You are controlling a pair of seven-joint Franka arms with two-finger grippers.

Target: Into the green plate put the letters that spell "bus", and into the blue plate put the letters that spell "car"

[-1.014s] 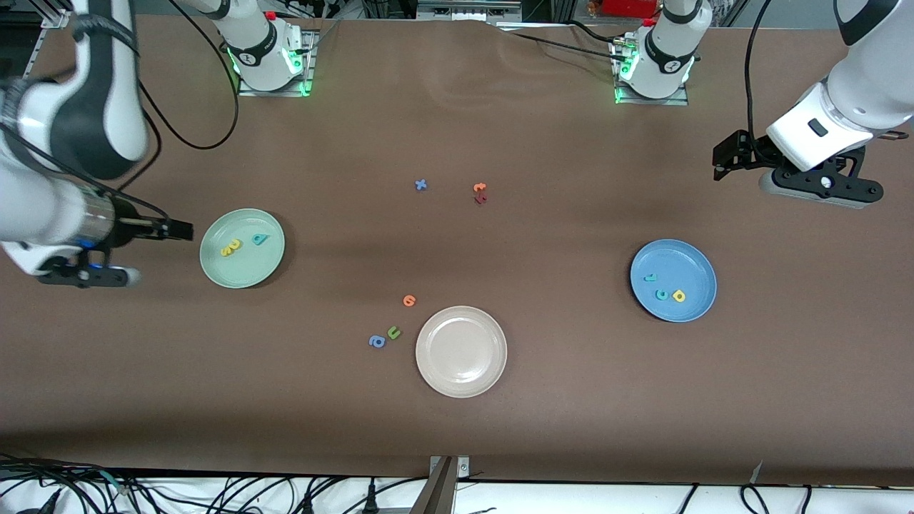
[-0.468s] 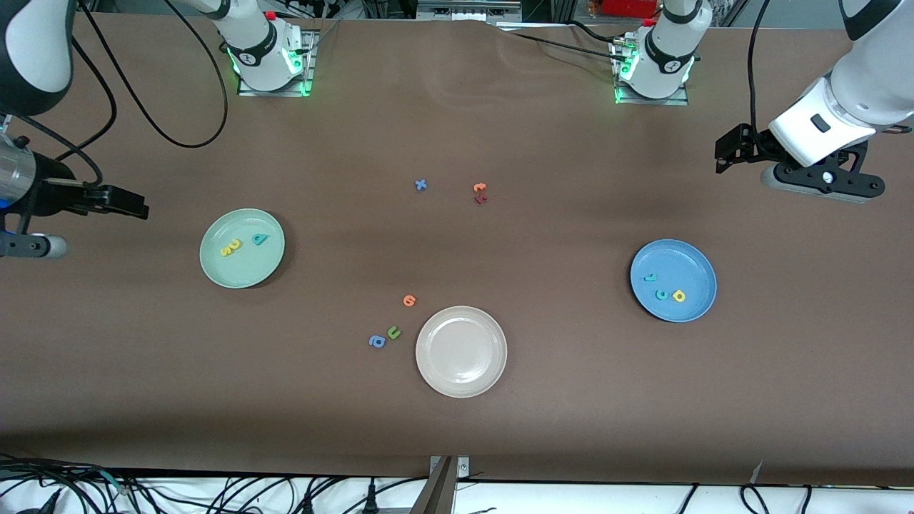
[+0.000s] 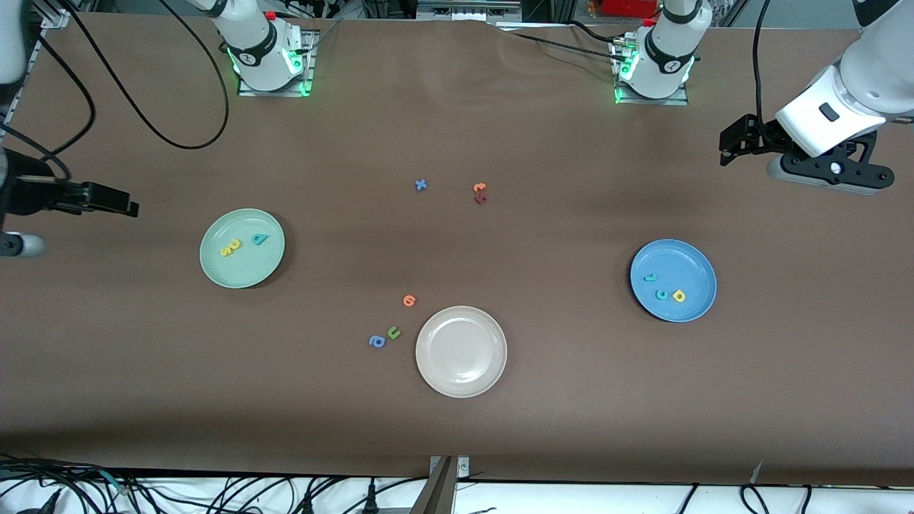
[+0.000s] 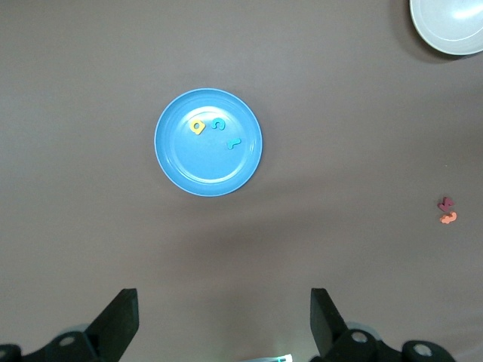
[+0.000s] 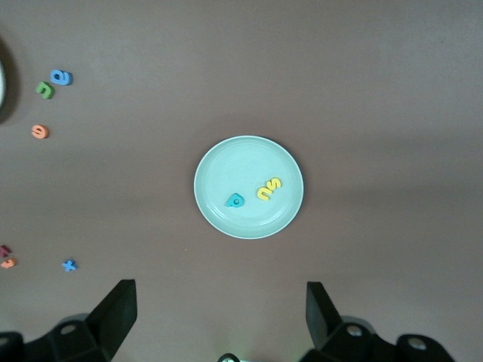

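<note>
The green plate lies toward the right arm's end and holds a teal b, a yellow u and a yellow s. In the blue plate, toward the left arm's end, lie a teal r, a teal c and a yellow a. My right gripper hangs open and empty over bare table beside the green plate. My left gripper is open and empty, high over the table beside the blue plate.
A beige plate lies nearest the front camera, mid-table. Beside it lie a blue a, a green u and an orange letter. Farther back lie a blue x and orange and dark red letters.
The right arm has drawn back from the green plate toward its end of the table. The left arm has lifted slightly. No letters or plates moved.
</note>
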